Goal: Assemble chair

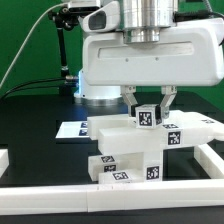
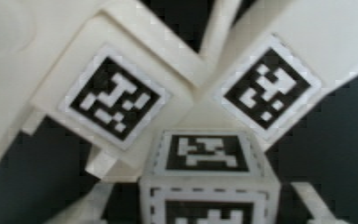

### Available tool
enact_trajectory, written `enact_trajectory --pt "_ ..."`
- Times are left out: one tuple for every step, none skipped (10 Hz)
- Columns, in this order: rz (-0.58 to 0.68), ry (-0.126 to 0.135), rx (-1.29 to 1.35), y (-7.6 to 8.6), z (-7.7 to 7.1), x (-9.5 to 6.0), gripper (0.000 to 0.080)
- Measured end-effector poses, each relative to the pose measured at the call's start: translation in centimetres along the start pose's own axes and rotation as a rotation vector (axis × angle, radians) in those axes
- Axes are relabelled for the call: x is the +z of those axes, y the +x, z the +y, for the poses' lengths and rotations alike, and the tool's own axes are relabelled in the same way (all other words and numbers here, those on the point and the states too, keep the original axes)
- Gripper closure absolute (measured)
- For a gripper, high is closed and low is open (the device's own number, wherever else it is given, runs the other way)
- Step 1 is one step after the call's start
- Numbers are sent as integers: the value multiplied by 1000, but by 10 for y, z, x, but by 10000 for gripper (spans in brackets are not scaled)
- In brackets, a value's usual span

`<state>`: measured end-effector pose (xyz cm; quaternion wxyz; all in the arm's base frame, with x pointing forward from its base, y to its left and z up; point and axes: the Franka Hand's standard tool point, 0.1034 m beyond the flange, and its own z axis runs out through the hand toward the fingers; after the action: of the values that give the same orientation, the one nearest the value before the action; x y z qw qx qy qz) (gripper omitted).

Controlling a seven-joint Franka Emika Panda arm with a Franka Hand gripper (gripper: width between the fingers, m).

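Toward the near side of the black table, the chair parts sit clustered inside the low white rail. Tagged blocks are stacked at the near centre, and a long tagged block reaches toward the exterior view's right. A small cube stands on top of the cluster, one tag facing the camera.

The gripper hangs directly over this cube, below the large white robot arm. One finger stands on each side of the cube, tips level with its upper part. The fingers are apart with the cube between them. The pads press on it.

The marker board lies flat on the table, farther back and to the exterior view's left, apart from the parts.

In the wrist view, the small cube shows a tag on its upper side. One tagged face and a second tagged face slant apart in a V beside it. That picture is blurred, so the parts they belong to cannot be identified.
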<state>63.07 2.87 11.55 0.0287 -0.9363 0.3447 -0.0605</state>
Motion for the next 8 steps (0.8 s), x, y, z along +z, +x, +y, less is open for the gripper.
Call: enact_trajectory --pt "-5 8 90 1 1 0 515" --pt "-16 22 197 3 3 0 515" --pt "-20 28 255 5 4 0 515" --pt "-26 33 365 5 4 0 515" --pt "-28 33 442 5 4 0 515" --pt "-27 34 414 5 4 0 515" --pt "-27 34 392 5 4 0 515" --pt "-28 33 385 4 3 0 360"
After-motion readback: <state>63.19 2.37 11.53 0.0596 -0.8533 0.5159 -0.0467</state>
